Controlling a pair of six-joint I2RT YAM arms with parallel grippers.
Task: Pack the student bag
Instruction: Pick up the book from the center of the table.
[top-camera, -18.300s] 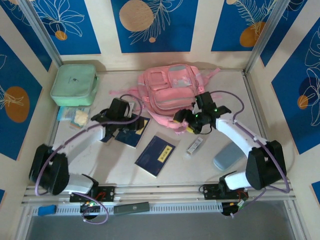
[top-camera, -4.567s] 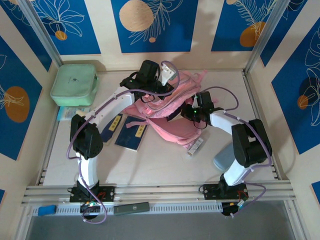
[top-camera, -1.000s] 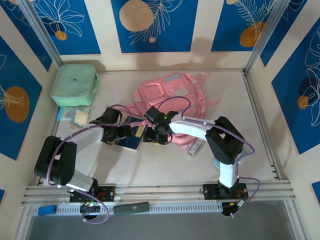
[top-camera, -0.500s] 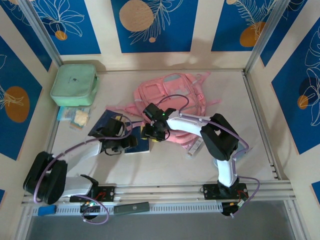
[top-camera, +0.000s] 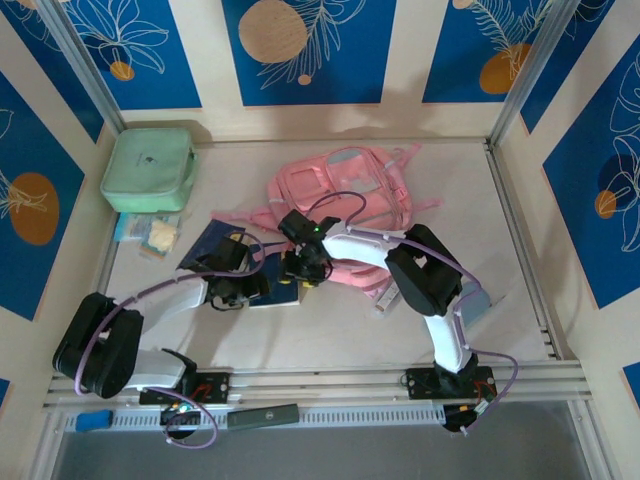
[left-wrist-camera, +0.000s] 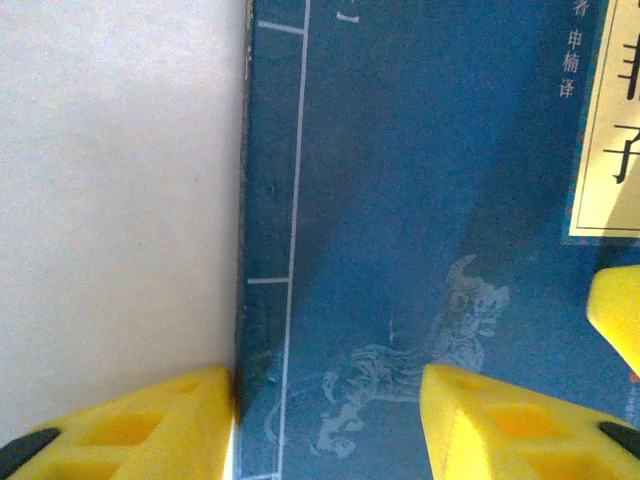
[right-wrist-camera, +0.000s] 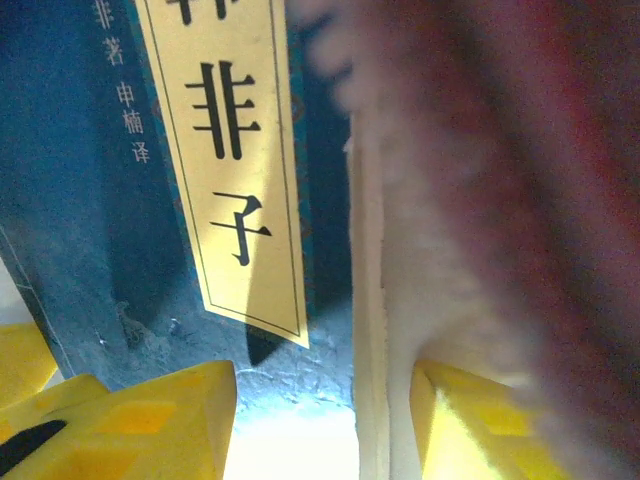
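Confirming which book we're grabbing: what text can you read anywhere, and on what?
"非子": large black characters on the yellow label of the blue book; the character above is cut off.
"申楠译": small print beside the label.
Top view: any print is too small to read.

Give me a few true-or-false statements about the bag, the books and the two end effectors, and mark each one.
The mint-green case sits in the far left corner. True.
The student bag stands upright. False: it lies flat on the table.
The left end effector straddles the edge of a blue book. True.
The right end effector hovers over the mint-green case. False: it is over the same blue book, next to the bag.
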